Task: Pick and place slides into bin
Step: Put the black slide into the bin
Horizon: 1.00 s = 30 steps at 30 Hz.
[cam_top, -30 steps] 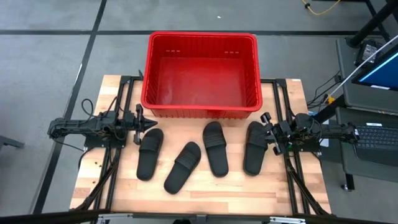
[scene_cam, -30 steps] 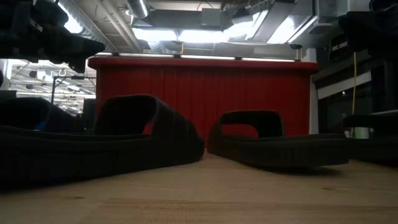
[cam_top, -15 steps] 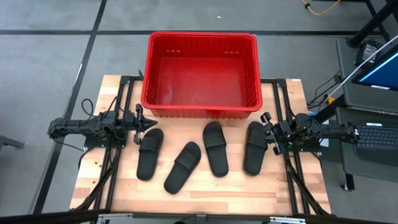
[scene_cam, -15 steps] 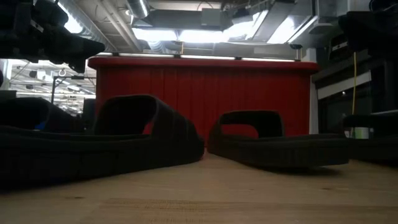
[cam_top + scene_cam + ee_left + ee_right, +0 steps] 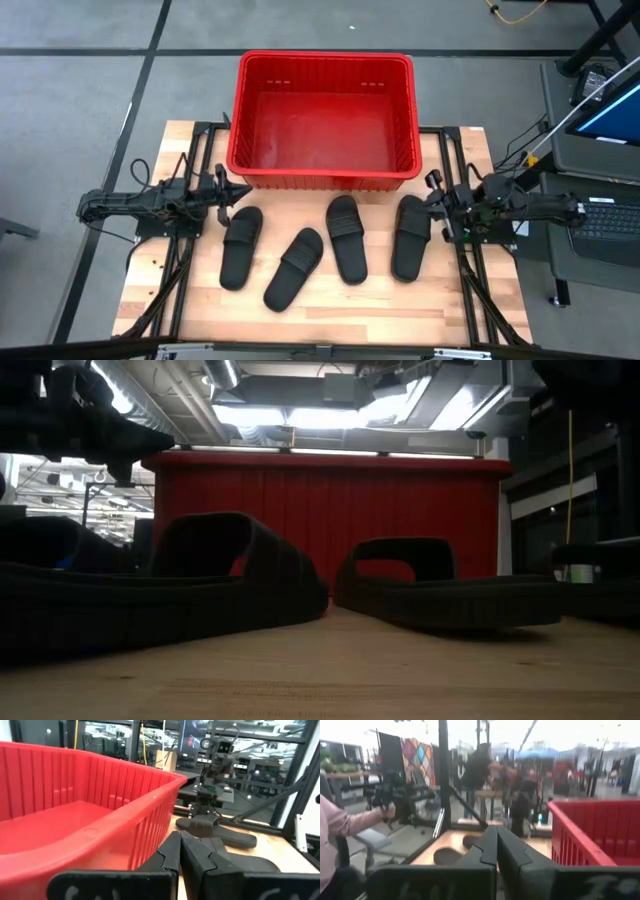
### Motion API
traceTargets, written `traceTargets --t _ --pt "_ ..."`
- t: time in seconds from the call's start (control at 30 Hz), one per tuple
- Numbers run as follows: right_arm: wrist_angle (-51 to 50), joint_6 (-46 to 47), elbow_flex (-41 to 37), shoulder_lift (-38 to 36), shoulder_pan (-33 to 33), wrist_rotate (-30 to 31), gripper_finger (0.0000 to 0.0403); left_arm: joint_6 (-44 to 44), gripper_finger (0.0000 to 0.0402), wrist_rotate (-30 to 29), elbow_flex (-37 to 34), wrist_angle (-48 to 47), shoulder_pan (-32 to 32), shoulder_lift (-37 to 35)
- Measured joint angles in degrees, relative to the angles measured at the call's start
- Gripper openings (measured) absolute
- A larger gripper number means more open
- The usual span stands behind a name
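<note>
Slides (image 5: pixel 320 247) lie in a row on the table (image 5: pixel 330 300) between both closed end effectors, left (image 5: pixel 241 191) and right (image 5: pixel 431 200), with the bin (image 5: pixel 322 175) just beyond. Left wrist view: pressed fingers (image 5: pixel 200 857) beside the bin's wall.

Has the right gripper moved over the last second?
Yes. In the high view the right gripper has drawn back from the rightmost black rubbery slide sandal toward the table's right edge and shifted slightly toward the large red ribbed plastic bin.
</note>
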Motion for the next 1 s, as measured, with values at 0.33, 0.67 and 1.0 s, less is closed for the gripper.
traceTargets --t 0.33,0.67,1.0 --pt "-8.55 1.24 12.7 11.02 0.14 -0.41 0.0004 2.18 0.0002 8.9 9.67 -5.17 0.0 0.63" --pt "-14.03 1.35 21.64 19.54 5.02 0.39 0.0003 7.14 0.0003 15.55 19.71 -13.21 -0.11 14.5" --pt "-14.14 2.75 22.02 26.86 14.42 7.91 0.0003 12.53 0.0041 21.75 23.05 -2.32 -4.0 30.5"
